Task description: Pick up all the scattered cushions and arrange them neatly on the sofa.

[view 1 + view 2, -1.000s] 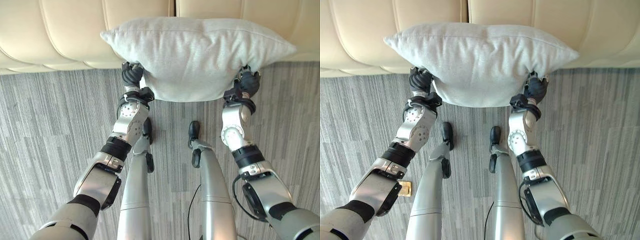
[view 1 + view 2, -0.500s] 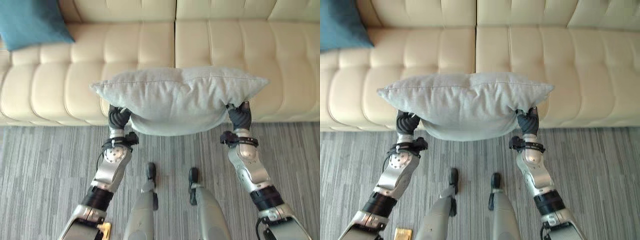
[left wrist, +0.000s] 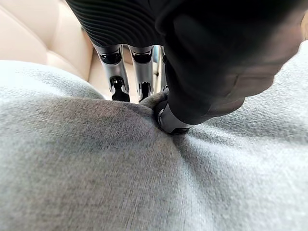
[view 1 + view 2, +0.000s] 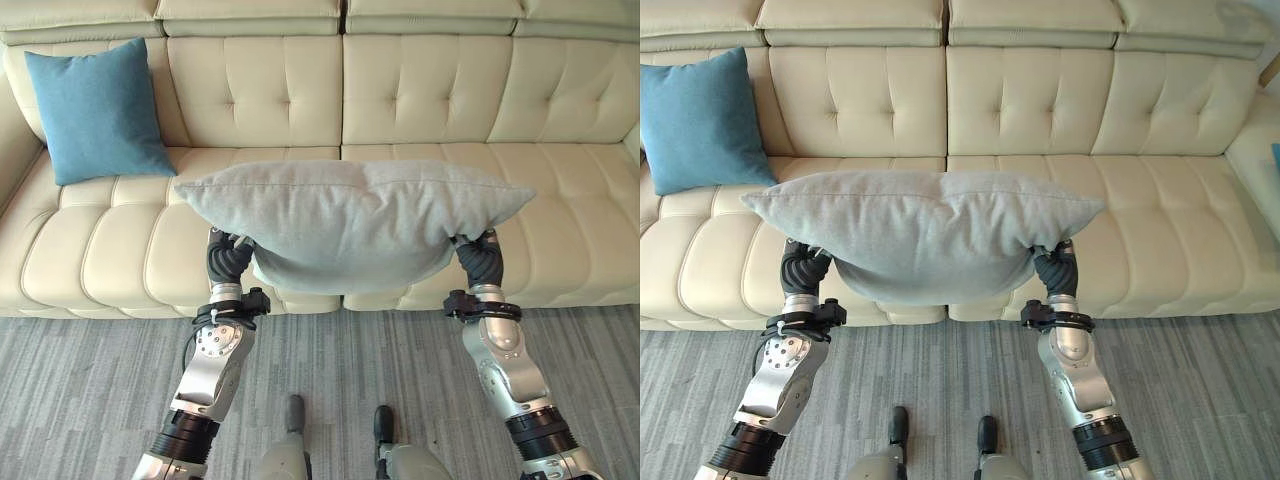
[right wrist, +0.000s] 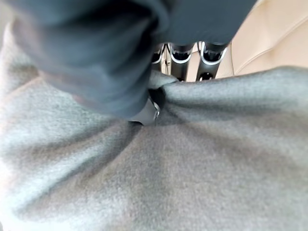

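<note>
A large light grey cushion (image 4: 350,220) hangs in the air in front of the cream sofa (image 4: 420,100), held level between both hands. My left hand (image 4: 228,258) grips its lower left edge, thumb (image 3: 168,118) and fingers (image 3: 118,79) pinching a fold of cloth. My right hand (image 4: 482,257) pinches the lower right edge the same way, its thumb (image 5: 144,113) pressed into the fabric. A blue cushion (image 4: 97,110) leans upright against the sofa's back at the far left.
The sofa's seat (image 4: 560,200) is bare to the right of the blue cushion. Grey striped carpet (image 4: 80,400) covers the floor in front of the sofa.
The camera has tilted up, bringing the sofa's back and the blue cushion into view. The grey cushion stays gripped in both hands, now raised over the sofa's front edge.
</note>
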{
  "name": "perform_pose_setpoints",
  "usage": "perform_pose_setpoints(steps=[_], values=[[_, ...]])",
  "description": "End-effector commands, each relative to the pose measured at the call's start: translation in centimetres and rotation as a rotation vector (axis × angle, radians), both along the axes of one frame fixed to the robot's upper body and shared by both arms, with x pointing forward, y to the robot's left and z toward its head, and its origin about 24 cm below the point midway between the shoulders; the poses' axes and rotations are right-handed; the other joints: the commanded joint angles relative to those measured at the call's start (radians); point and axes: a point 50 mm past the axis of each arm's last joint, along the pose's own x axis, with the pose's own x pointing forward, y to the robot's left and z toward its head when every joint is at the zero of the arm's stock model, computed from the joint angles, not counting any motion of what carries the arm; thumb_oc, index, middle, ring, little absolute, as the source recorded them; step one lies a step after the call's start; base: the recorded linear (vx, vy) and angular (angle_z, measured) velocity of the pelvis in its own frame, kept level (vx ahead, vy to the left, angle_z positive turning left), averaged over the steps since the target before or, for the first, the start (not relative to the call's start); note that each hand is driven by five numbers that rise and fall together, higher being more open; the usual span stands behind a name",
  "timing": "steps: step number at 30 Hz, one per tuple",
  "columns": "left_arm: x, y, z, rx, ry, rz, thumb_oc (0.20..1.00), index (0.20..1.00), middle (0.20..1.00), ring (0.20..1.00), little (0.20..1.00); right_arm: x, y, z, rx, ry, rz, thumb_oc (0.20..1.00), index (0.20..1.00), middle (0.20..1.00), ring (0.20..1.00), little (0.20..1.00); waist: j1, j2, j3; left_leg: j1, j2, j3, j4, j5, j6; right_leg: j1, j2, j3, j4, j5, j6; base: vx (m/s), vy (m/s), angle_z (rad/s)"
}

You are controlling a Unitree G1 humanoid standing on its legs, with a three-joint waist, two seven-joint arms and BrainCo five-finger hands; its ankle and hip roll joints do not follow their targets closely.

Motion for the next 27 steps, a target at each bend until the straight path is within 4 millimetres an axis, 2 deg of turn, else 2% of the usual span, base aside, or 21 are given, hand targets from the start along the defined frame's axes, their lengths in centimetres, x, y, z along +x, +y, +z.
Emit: perform_pose_setpoints(steps=[1, 3, 4, 5, 6, 7, 8, 9, 10, 13, 15, 16, 17, 18, 20, 21, 22, 23, 25, 26, 27], values=[[-0.1, -2.4, 3.6, -0.031, -0.215, -0.109, 0.200, 0.200, 0.200, 0.200, 0.200, -1.1, 2.6, 4.6, 0.007, -0.261, 0.169, 0.200, 0.200, 0.200, 0.200, 0.200, 0.001, -0.018, -0.036, -0.060, -0.013, -0.024, 0.442, -0.059, -0.062, 0.031, -0.007, 0.026, 0.036, -0.106, 0.000, 0.07, -0.123, -0.04], [-0.1, -2.3, 3.6, -0.020, -0.216, -0.105, 0.200, 0.200, 0.200, 0.200, 0.200, -1.0, 2.6, 4.7, 0.007, -0.258, 0.164, 0.200, 0.200, 0.200, 0.200, 0.200, 0.019, -0.021, -0.024, -0.166, -0.068, -0.021, 0.506, -0.100, -0.043, 0.045, -0.006, 0.042, 0.035, -0.119, -0.003, 0.18, -0.086, 0.08], [-0.2, -2.0, 3.5, -0.014, -0.208, -0.091, 0.200, 0.200, 0.200, 0.200, 0.200, -0.9, 2.6, 4.7, 0.005, -0.257, 0.161, 0.200, 0.200, 0.200, 0.200, 0.200, 0.044, -0.022, -0.032, -0.234, -0.078, 0.016, 0.437, -0.149, -0.012, 0.086, -0.004, 0.053, 0.018, -0.144, 0.000, 0.23, -0.009, 0.01], [-0.2, -2.0, 3.5, -0.014, -0.208, -0.091, 0.200, 0.200, 0.200, 0.200, 0.200, -0.9, 2.6, 4.7, 0.005, -0.257, 0.161, 0.200, 0.200, 0.200, 0.200, 0.200, 0.047, -0.024, -0.036, -0.235, -0.079, 0.020, 0.432, -0.146, -0.011, 0.082, -0.006, 0.057, 0.017, -0.143, 0.001, 0.45, 0.039, -0.30], [-0.3, -2.0, 3.1, -0.005, -0.188, -0.085, 0.200, 0.200, 0.200, 0.200, 0.200, -0.8, 2.4, 4.5, -0.005, -0.246, 0.145, 0.200, 0.200, 0.200, 0.200, 0.200, 0.071, -0.010, -0.049, -0.243, -0.056, 0.023, 0.252, -0.098, -0.006, 0.124, 0.014, 0.065, 0.008, -0.173, 0.000, 0.41, 0.077, -0.44], [-0.4, -1.9, 3.0, 0.001, -0.184, -0.077, 0.200, 0.200, 0.200, 0.200, 0.200, -0.9, 2.3, 4.3, -0.011, -0.238, 0.139, 0.200, 0.200, 0.200, 0.200, 0.200, 0.079, 0.003, -0.052, -0.251, -0.042, 0.010, 0.157, -0.047, -0.015, 0.133, 0.031, 0.067, 0.011, -0.189, 0.000, 0.41, 0.068, -0.45], [-0.4, -1.9, 3.0, 0.000, -0.183, -0.077, 0.200, 0.200, 0.200, 0.200, 0.200, -0.9, 2.3, 4.3, -0.012, -0.238, 0.139, 0.200, 0.200, 0.200, 0.200, 0.200, 0.078, 0.000, -0.052, -0.242, -0.046, 0.011, 0.139, -0.037, -0.016, 0.133, 0.028, 0.066, 0.014, -0.190, 0.000, 0.41, 0.073, -0.25], [-0.3, -1.6, 3.2, 0.015, -0.185, -0.059, 0.200, 0.200, 0.200, 0.200, 0.200, -0.7, 2.0, 4.4, -0.012, -0.240, 0.114, 0.200, 0.200, 0.200, 0.200, 0.200, 0.092, 0.011, -0.050, -0.275, -0.017, -0.003, -0.019, 0.012, -0.045, 0.167, 0.043, 0.068, 0.019, -0.231, 0.000, 0.41, 0.068, -0.18], [-0.2, -1.4, 3.2, 0.018, -0.182, -0.048, 0.200, 0.200, 0.200, 0.200, 0.200, -0.6, 2.0, 4.4, -0.006, -0.234, 0.105, 0.200, 0.200, 0.200, 0.200, 0.200, 0.096, 0.010, -0.047, -0.293, -0.006, -0.002, -0.086, 0.024, -0.050, 0.189, 0.047, 0.075, 0.021, -0.249, -0.001, 0.58, 0.109, -0.08], [-0.4, -0.6, 2.8, 0.031, -0.164, -0.024, 0.200, 0.200, 0.200, 0.200, 0.200, -0.5, 2.2, 4.3, -0.008, -0.223, 0.113, 0.200, 0.200, 0.200, 0.200, 0.200, 0.118, 0.006, -0.064, -0.293, 0.015, 0.022, -0.176, 0.037, -0.045, 0.262, 0.053, 0.112, 0.008, -0.285, 0.008, 0.53, 0.133, -0.12], [-0.8, -0.2, 2.4, 0.040, -0.147, -0.018, 0.200, 0.200, 0.200, 0.200, 0.200, -0.9, 2.3, 4.2, -0.012, -0.228, 0.121, 0.200, 0.200, 0.200, 0.200, 0.200, 0.127, 0.007, -0.078, -0.273, 0.010, 0.032, -0.160, 0.121, -0.047, 0.288, 0.039, 0.121, 0.014, -0.301, 0.015, 0.47, 0.166, -0.53], [-0.9, -0.2, 2.4, 0.041, -0.146, -0.018, 0.200, 0.200, 0.200, 0.200, 0.200, -0.9, 2.3, 4.2, -0.011, -0.227, 0.121, 0.200, 0.200, 0.200, 0.200, 0.200, 0.127, 0.005, -0.079, -0.272, 0.008, 0.034, -0.161, 0.122, -0.047, 0.289, 0.037, 0.121, 0.014, -0.302, 0.015, 0.53, 0.185, -0.85], [-1.0, 0.3, 2.2, 0.061, -0.133, -0.007, 0.200, 0.200, 0.200, 0.200, 0.200, -0.9, 2.7, 4.0, -0.019, -0.220, 0.134, 0.200, 0.200, 0.200, 0.200, 0.200, 0.138, -0.014, -0.099, -0.266, -0.015, 0.029, -0.125, 0.141, -0.037, 0.279, 0.010, 0.124, 0.061, -0.292, 0.039, 0.54, 0.186, -0.64], [-1.2, 0.6, 2.0, 0.076, -0.126, -0.004, 0.200, 0.200, 0.200, 0.200, 0.200, -0.8, 2.9, 4.0, -0.033, -0.217, 0.142, 0.200, 0.200, 0.200, 0.200, 0.200, 0.143, -0.027, -0.106, -0.257, -0.025, 0.036, -0.113, 0.134, -0.025, 0.263, -0.008, 0.126, 0.111, -0.276, 0.053, 0.71, 0.254, -0.42], [-1.4, 1.2, 2.1, 0.105, -0.122, 0.000, 0.200, 0.200, 0.200, 0.200, 0.200, -0.7, 3.6, 4.5, -0.053, -0.237, 0.168, 0.200, 0.200, 0.200, 0.200, 0.200, 0.147, -0.050, -0.112, -0.223, -0.051, 0.060, -0.103, 0.097, 0.006, 0.210, -0.046, 0.116, 0.252, -0.197, 0.088, 0.40, 0.160, 0.24], [-1.4, 1.2, 2.1, 0.105, -0.123, 0.000, 0.200, 0.200, 0.200, 0.200, 0.200, -0.7, 3.6, 4.5, -0.053, -0.237, 0.168, 0.200, 0.200, 0.200, 0.200, 0.200, 0.150, -0.047, -0.114, -0.226, -0.047, 0.061, -0.102, 0.099, 0.006, 0.206, -0.042, 0.119, 0.253, -0.194, 0.088, 0.33, 0.177, 0.37], [-1.5, 1.2, 2.1, 0.114, -0.125, -0.008, 0.200, 0.200, 0.200, 0.200, 0.200, -0.7, 3.9, 4.8, -0.061, -0.249, 0.176, 0.200, 0.200, 0.200, 0.200, 0.200, 0.143, -0.053, -0.114, -0.188, -0.066, 0.078, -0.110, 0.065, 0.035, 0.124, -0.067, 0.097, 0.416, -0.101, 0.120, 0.18, 0.120, 0.20], [-1.5, 1.2, 2.1, 0.114, -0.125, -0.008, 0.200, 0.200, 0.200, 0.200, 0.200, -0.7, 3.9, 4.8, -0.061, -0.249, 0.176, 0.200, 0.200, 0.200, 0.200, 0.200, 0.146, -0.049, -0.116, -0.192, -0.060, 0.078, -0.110, 0.067, 0.035, 0.118, -0.062, 0.099, 0.416, -0.097, 0.119, 0.27, 0.172, 0.00], [-1.3, 0.9, 2.3, 0.127, -0.129, -0.013, 0.200, 0.200, 0.200, 0.200, 0.200, -0.6, 4.2, 4.8, -0.059, -0.252, 0.177, 0.200, 0.200, 0.200, 0.200, 0.200, 0.132, -0.047, -0.109, -0.135, -0.071, 0.085, -0.136, 0.028, 0.059, 0.032, -0.097, 0.056, 0.537, -0.005, 0.141, 0.20, 0.136, -0.15], [-1.2, 0.8, 2.4, 0.129, -0.135, -0.015, 0.200, 0.200, 0.200, 0.200, 0.200, -0.6, 4.3, 4.8, -0.057, -0.250, 0.182, 0.200, 0.200, 0.200, 0.200, 0.200, 0.127, -0.036, -0.105, -0.115, -0.065, 0.085, -0.142, 0.021, 0.062, 0.005, -0.103, 0.043, 0.542, 0.002, 0.135, 0.27, 0.160, -0.04], [-1.0, 0.5, 2.7, 0.130, -0.150, -0.021, 0.200, 0.200, 0.200, 0.200, 0.200, -0.5, 4.4, 5.0, -0.059, -0.255, 0.188, 0.200, 0.200, 0.200, 0.200, 0.200, 0.107, -0.023, -0.089, -0.065, -0.070, 0.080, -0.158, -0.006, 0.063, -0.057, -0.123, 0.005, 0.512, -0.052, 0.113, 0.15, 0.093, -0.03]])
